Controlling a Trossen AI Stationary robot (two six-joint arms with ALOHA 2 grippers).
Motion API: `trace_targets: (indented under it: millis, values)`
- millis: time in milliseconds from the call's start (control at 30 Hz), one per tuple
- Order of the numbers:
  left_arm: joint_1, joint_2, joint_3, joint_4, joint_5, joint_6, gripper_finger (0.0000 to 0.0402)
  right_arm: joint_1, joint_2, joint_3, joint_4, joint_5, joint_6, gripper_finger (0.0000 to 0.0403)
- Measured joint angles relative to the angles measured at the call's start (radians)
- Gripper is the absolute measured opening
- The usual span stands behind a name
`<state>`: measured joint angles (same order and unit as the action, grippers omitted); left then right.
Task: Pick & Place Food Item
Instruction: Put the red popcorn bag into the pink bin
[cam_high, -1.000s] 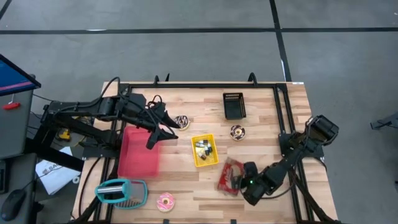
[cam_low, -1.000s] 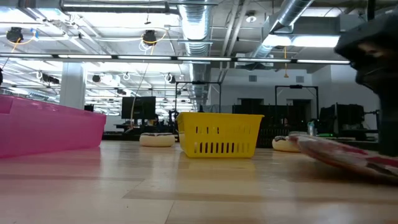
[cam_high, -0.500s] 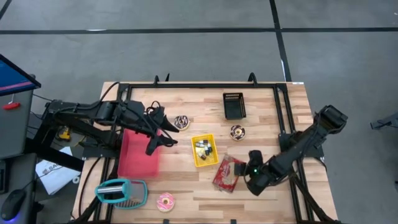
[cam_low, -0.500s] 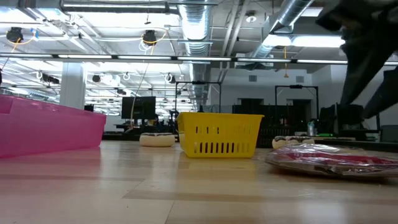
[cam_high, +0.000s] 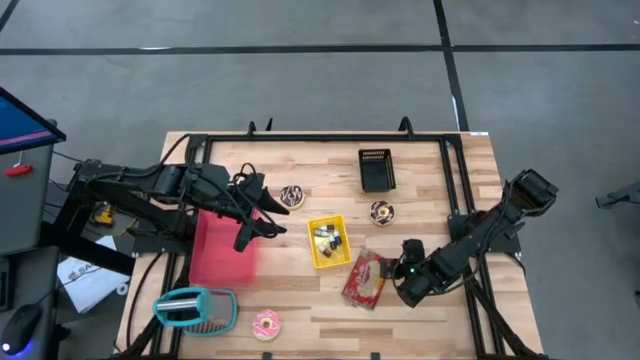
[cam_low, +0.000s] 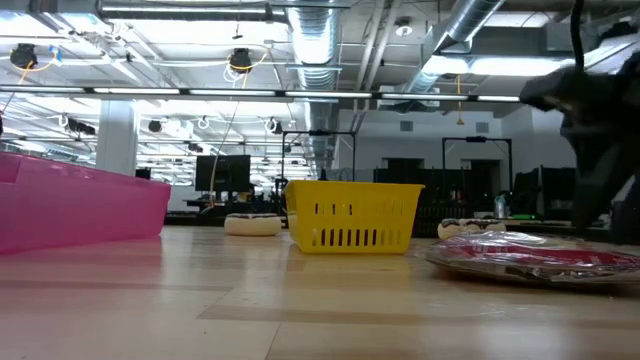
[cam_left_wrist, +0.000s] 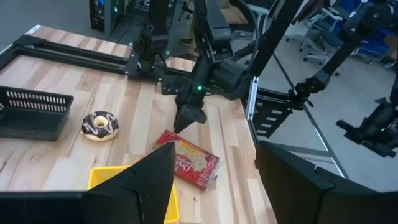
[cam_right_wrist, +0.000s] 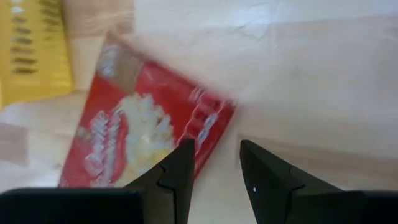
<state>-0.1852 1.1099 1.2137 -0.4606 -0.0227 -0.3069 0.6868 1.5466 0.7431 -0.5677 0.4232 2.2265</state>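
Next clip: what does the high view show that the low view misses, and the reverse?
Only the high view: the pink-frosted donut, the teal item, and the left hand open over the pink bin.
Only the low view: the room behind the table, with ceiling ducts.
Both: the black basket, the yellow basket, the pink bin, and the red snack packet lying flat, with the right hand beside it.

the red food packet (cam_left_wrist: 188, 163) bears white lettering too small to read.
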Motion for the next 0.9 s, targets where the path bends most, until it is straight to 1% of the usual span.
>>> trace_targets:
  millis: [100, 333, 500, 633, 900]
  values:
    - [0.000, 0.000, 0.000, 0.002, 0.000, -0.024, 0.0221, -0.001, 0.015, -0.043, 0.042, 0.008, 0.000, 0.0122]
    - [0.000, 0.000, 0.000, 0.009, 0.000, -0.091, 0.0221, 0.000, 0.007, -0.129, 0.157, 0.087, 0.000, 0.0122]
    - [0.001, 0.000, 0.000, 0.016, 0.000, -0.114, 0.0221, -0.010, 0.010, -0.163, 0.205, 0.149, -0.001, 0.0122]
    - [0.010, 0.000, 0.000, 0.015, 0.000, -0.121, 0.0221, -0.014, 0.009, -0.194, 0.256, 0.177, -0.002, 0.0122]
    - [0.010, 0.000, 0.000, 0.022, -0.012, -0.125, 0.0221, -0.023, 0.011, -0.205, 0.265, 0.205, -0.009, 0.0122]
